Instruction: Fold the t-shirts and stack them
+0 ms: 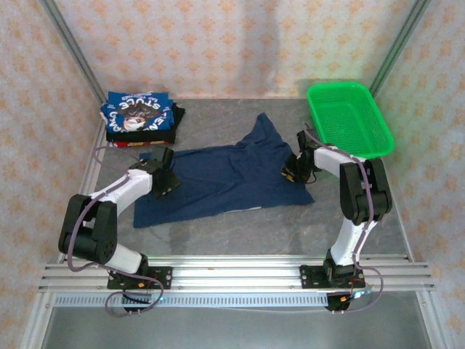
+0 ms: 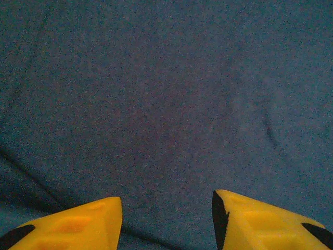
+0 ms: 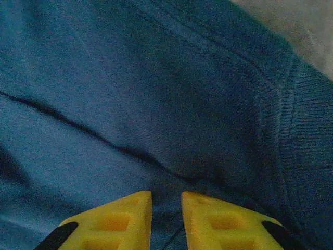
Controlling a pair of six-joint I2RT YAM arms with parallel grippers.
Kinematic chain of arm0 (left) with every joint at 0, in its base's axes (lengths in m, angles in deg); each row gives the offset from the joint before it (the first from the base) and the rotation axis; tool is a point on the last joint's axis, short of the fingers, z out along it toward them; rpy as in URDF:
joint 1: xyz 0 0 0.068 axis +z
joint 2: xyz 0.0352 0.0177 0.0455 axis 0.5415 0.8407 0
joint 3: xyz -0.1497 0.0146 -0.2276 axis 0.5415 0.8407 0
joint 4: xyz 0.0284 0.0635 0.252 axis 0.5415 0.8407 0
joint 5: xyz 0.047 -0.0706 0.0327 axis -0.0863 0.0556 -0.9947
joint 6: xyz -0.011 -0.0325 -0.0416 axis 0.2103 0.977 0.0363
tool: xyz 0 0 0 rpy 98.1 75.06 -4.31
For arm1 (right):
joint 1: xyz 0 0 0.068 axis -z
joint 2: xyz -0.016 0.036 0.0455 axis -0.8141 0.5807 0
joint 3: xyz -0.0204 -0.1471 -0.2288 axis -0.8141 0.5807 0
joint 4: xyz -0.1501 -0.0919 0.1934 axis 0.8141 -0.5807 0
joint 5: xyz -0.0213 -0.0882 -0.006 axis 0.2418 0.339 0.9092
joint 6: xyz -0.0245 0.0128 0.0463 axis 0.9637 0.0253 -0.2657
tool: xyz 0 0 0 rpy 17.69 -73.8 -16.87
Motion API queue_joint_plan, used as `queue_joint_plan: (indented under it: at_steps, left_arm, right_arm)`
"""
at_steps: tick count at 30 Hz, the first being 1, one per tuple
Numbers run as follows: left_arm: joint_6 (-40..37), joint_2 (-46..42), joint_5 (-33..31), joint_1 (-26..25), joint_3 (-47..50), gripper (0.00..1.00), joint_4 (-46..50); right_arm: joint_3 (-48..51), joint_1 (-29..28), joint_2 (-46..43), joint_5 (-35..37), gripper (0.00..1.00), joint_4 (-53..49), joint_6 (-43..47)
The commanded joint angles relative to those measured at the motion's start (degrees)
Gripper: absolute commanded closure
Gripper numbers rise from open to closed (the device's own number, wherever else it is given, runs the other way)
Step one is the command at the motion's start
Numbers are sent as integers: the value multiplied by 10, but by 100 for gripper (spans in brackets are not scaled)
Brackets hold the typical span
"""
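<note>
Navy t-shirt [image 1: 225, 182] spread mid-frame; left gripper [image 2: 166, 200] released, fingers apart over its left part; right gripper [image 3: 166, 195] pinching cloth at its right edge; folded t-shirts [image 1: 139, 118] upper left.

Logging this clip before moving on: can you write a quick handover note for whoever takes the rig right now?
Left gripper: open, low over the left part of the navy t-shirt.
Right gripper: closed to a narrow gap, apparently pinching the shirt near its right edge.
The navy t-shirt lies spread and unfolded between the arms.
Done: the folded stack sits at far left.
Left: fold the navy one and add it to the stack.
</note>
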Motion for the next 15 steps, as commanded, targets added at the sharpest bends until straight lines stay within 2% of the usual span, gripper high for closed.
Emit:
queue_joint_plan:
  at_steps: [1, 4, 10, 15]
  left_arm:
    - [8, 12, -10, 4, 9, 51, -15]
    - [12, 24, 3, -5, 20, 51, -18]
    - [51, 52, 2, -67, 29, 55, 1]
    - [102, 33, 7, -99, 51, 55, 14]
  right_arm:
    - [38, -2, -15, 77, 76, -60, -24]
    - [72, -1, -48, 112, 78, -90, -39]
    - [121, 5, -124, 196, 79, -149, -56]
    - [121, 11, -160, 215, 76, -168, -55]
